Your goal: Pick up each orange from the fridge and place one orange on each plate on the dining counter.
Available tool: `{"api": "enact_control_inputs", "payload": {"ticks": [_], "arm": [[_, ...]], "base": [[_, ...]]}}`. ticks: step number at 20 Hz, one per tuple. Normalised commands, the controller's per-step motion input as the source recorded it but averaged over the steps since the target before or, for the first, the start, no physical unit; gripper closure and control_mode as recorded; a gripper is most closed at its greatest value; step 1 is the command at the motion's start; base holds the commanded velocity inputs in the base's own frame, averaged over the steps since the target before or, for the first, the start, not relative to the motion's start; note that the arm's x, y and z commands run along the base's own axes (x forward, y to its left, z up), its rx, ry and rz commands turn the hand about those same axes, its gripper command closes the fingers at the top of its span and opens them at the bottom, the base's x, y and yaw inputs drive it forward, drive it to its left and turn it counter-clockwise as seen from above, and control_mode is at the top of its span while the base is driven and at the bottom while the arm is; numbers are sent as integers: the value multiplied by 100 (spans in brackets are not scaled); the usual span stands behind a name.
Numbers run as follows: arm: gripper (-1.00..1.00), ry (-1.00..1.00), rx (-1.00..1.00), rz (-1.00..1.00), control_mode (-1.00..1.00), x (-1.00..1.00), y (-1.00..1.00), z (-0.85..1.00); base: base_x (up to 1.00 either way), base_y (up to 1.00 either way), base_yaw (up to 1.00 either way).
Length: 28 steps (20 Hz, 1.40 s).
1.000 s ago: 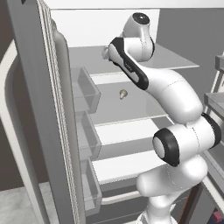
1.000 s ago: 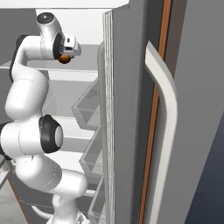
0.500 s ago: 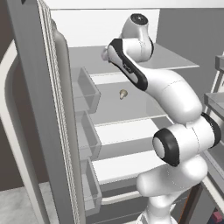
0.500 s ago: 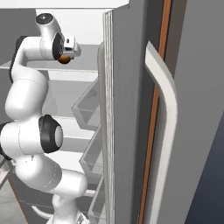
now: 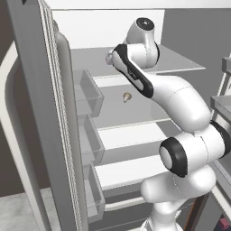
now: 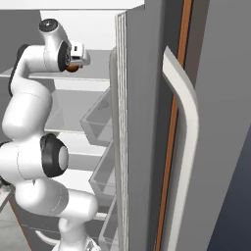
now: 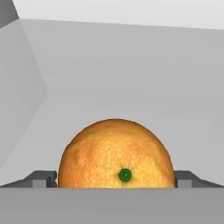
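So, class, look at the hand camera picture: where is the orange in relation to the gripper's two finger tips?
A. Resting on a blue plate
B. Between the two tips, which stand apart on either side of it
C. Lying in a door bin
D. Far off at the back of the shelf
B: in the hand view the orange sits between the fingertips, which stand wide of it on either side, so the gripper is open around it on the fridge shelf.

The orange (image 7: 114,153) is showing bright mottled orange skin with a green dot. The fridge (image 5: 135,113) is showing grey walls and a white handle (image 6: 184,147).
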Motion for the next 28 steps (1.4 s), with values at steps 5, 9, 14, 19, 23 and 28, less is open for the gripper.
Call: {"api": "enact_control_inputs", "payload": {"ticks": [5,9,14,19,23,28], "arm": [[-100,0,0,0,-100,30,0,0],[-100,0,0,0,-100,22,0,0],[-100,0,0,0,-100,0,0,-4],[-100,0,0,0,-100,0,0,-19],[-100,1,3,0,-100,0,0,-35],[100,1,3,0,-100,0,1,-37]], "base": [[0,0,0],[0,0,0],[0,0,0],[0,0,0],[0,0,0],[0,0,0]]}}
